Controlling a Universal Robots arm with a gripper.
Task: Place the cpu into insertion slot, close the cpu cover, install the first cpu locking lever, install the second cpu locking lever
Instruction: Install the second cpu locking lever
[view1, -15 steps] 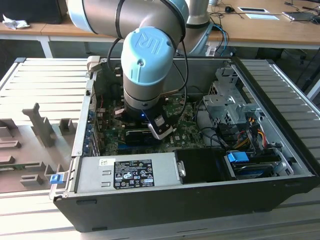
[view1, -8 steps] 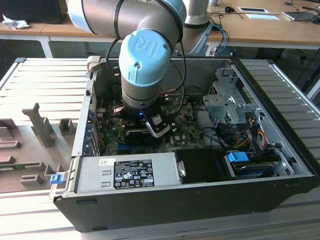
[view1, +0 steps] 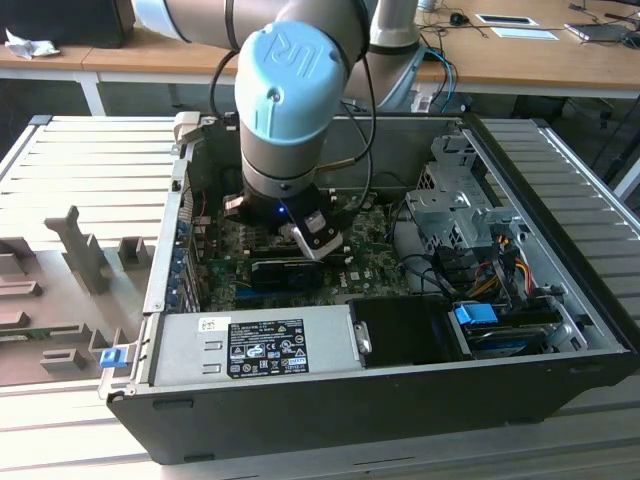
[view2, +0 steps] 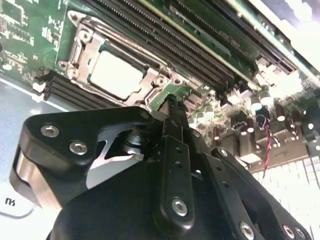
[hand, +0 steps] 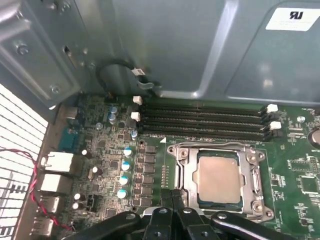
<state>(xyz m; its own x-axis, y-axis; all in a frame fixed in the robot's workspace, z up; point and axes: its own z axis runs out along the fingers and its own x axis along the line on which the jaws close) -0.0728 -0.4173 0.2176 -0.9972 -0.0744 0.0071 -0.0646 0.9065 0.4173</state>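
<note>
Gripper: black, bolted linkage arms; the two fingers are pressed together with nothing between them, tips at the edge of the socket. In the exterior view the gripper is mostly hidden under the arm's blue-capped wrist.

Cpu: flat square, dull silver-grey metal top, seated in the insertion slot. In the second wrist view the cpu shows as a washed-out pale square.

Cpu cover: thin silvery frame, large cut-out centre, lying flat around the chip; its near edge is cut off by the fingers.

Motherboard: green, with blue-topped capacitors.

Memory slots: four long black rails just beside the socket.

Computer case: dark sheet metal, open-topped.
</note>
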